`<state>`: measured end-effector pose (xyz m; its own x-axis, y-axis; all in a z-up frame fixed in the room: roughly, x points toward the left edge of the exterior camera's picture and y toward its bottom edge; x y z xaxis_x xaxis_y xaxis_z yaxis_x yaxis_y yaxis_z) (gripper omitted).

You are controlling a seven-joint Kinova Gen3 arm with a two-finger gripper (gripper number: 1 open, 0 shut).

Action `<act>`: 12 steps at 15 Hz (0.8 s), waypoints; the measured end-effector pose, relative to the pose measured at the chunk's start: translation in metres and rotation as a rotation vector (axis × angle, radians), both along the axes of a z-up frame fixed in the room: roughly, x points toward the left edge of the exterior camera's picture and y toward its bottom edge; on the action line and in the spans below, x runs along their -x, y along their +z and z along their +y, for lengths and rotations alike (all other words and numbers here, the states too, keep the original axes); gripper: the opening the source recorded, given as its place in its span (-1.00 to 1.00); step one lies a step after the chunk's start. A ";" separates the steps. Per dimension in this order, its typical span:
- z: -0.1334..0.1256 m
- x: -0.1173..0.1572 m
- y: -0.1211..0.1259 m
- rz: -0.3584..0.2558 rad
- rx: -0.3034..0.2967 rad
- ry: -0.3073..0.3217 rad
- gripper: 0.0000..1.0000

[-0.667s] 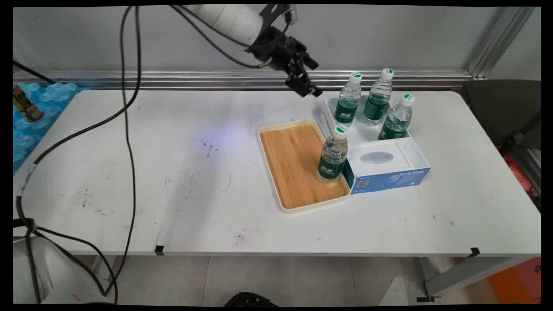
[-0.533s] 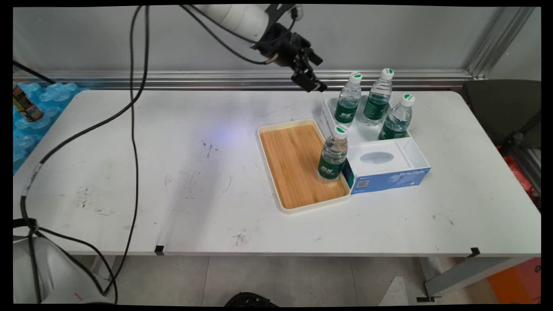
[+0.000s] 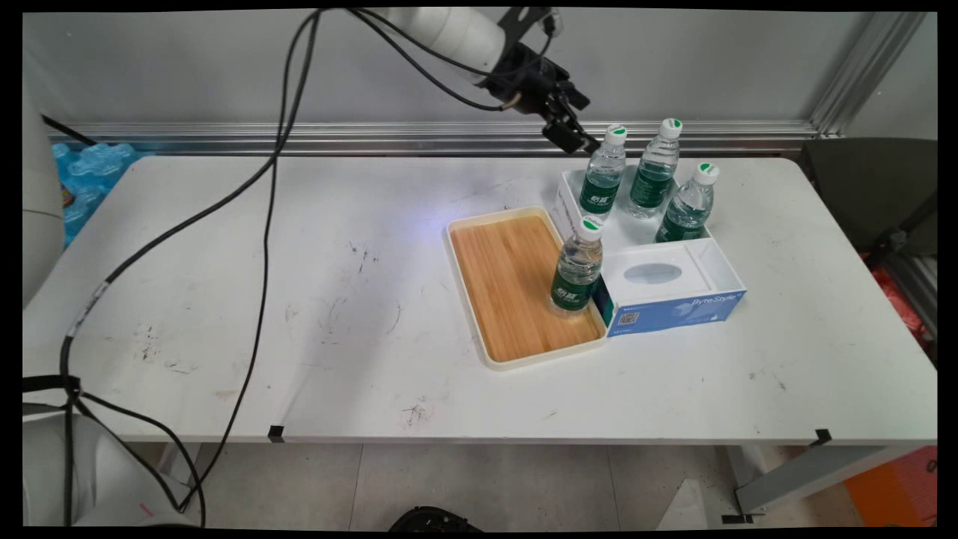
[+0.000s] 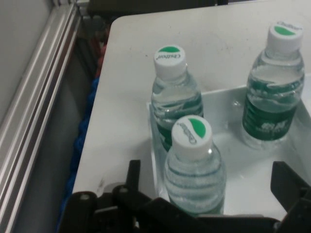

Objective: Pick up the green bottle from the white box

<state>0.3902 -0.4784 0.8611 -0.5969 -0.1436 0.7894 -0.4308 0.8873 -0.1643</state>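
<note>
Your pincer (image 3: 572, 137) hangs in the air at the back of the surface (image 3: 299, 299), just at 9 o'clock of the nearest bottle's (image 3: 602, 176) white cap. In the hand view its two fingers (image 4: 286, 182) stand apart with that bottle (image 4: 194, 167) between them, touching nothing, so the pincer is open and empty.

That bottle stands upright in the white box (image 3: 651, 254) with two more bottles (image 3: 655, 172) (image 3: 688, 202) at its 3 o'clock. A fourth bottle (image 3: 578, 266) stands on the wooden tray (image 3: 509, 284), against the box's blue front part, at 6 o'clock of the pincer.

You can judge these as small, full water bottles: moderately heavy, thin-walled and smooth, likely to give under a hard squeeze. The labelled middle or the shoulder under the cap looks the firmest hold.

In the main view the box hides one bottle's base. In the hand view the pincer's linkage covers the nearest bottle's lower half, and the fourth bottle is cut off from that view.
</note>
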 end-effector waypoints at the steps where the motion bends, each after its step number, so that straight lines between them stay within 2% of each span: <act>1: -0.004 0.004 -0.004 0.005 -0.002 0.000 1.00; 8: -0.021 0.023 -0.034 0.020 -0.017 0.012 1.00; 12: -0.028 0.030 -0.048 0.018 -0.003 0.010 1.00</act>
<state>0.3601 -0.5065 0.8130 -0.5811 -0.1521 0.7995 -0.4427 0.8834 -0.1537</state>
